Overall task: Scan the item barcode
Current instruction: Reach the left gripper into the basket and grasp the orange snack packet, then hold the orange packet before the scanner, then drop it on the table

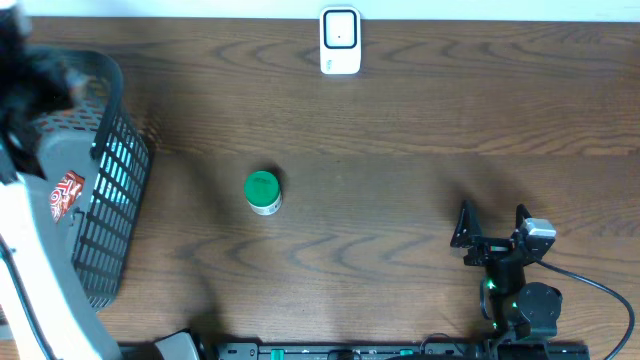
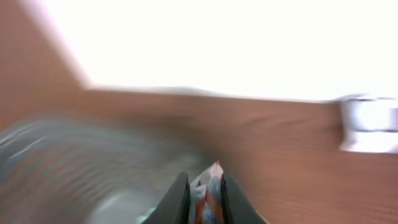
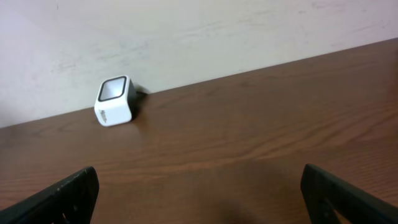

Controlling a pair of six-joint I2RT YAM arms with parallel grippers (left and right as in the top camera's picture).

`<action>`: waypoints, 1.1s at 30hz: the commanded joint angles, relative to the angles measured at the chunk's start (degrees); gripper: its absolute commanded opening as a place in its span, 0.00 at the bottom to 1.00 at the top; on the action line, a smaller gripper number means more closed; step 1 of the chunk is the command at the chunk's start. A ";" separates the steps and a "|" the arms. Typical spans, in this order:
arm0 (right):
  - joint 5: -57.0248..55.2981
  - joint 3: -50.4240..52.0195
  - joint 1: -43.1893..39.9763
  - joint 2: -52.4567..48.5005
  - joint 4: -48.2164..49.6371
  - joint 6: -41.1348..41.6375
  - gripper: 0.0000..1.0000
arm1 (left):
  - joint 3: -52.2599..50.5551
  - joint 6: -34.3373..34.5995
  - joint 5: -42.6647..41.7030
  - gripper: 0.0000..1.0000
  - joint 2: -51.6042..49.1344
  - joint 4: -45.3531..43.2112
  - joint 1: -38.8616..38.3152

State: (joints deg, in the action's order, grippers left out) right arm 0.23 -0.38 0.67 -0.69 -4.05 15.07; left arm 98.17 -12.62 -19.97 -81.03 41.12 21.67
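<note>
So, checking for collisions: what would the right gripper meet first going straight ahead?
Likely only the back wall: the open right gripper faces bare table, and the scanner sits left of its line.

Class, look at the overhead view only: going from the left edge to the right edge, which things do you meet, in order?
black mesh basket → green-lidded tub → white scanner → right gripper. The red and white packet overlaps the basket, so it is left out.

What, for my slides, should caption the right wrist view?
Open right pincer facing the white barcode scanner on the wooden table.
</note>
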 commanded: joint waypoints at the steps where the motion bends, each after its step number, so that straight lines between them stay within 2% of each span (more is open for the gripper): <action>1: -0.15 0.07 0.50 0.26 -0.26 0.55 0.99 | 0.63 7.23 -18.27 0.08 0.61 -1.40 -8.98; 6: -0.15 0.07 0.50 0.26 -0.26 0.55 0.99 | -0.83 7.34 -15.63 0.08 -3.96 -0.68 -27.47; 10: -0.15 0.07 0.50 0.26 -0.26 0.55 0.99 | -1.46 7.34 -6.10 0.08 -11.15 0.26 -39.74; 13: -0.15 0.07 0.50 0.26 -0.26 0.55 0.99 | -1.46 7.45 0.22 0.08 -17.31 1.73 -46.34; 19: -0.15 0.07 0.50 0.26 -0.26 0.55 0.99 | -1.46 14.01 1.81 0.08 -31.56 0.94 -55.89; 21: -0.15 0.07 0.50 0.26 -0.26 0.55 0.99 | -1.46 19.65 5.03 0.08 -35.87 -0.31 -57.72; 23: -0.15 0.07 0.50 0.26 -0.26 0.55 0.99 | -1.46 28.57 7.91 0.08 -39.52 -1.73 -58.86; 25: -0.15 0.07 0.50 0.26 -0.26 0.55 0.99 | -1.46 40.59 9.99 0.08 -42.40 -3.02 -59.30; 28: -0.15 0.07 0.50 0.26 -0.26 0.55 0.99 | -1.46 62.18 11.50 0.07 -45.22 -4.07 -59.32; 30: -0.15 0.07 0.50 0.26 -0.26 0.55 0.99 | -1.46 71.63 11.43 0.10 -45.86 -6.03 -59.34; 31: -0.15 0.07 0.50 0.26 -0.26 0.55 0.99 | -1.46 74.62 11.43 0.17 -45.86 -7.13 -59.39; 32: -0.15 0.07 0.50 0.26 -0.26 0.55 0.99 | -1.44 75.97 11.41 0.31 -45.68 -8.41 -59.52; 33: -0.15 0.07 0.50 0.26 -0.26 0.55 0.99 | -1.44 75.91 11.26 0.56 -45.46 -9.90 -59.65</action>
State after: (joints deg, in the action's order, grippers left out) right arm 0.21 -0.38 0.67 -0.69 -4.05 15.07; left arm 96.29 47.27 -10.68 -127.46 33.43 -37.93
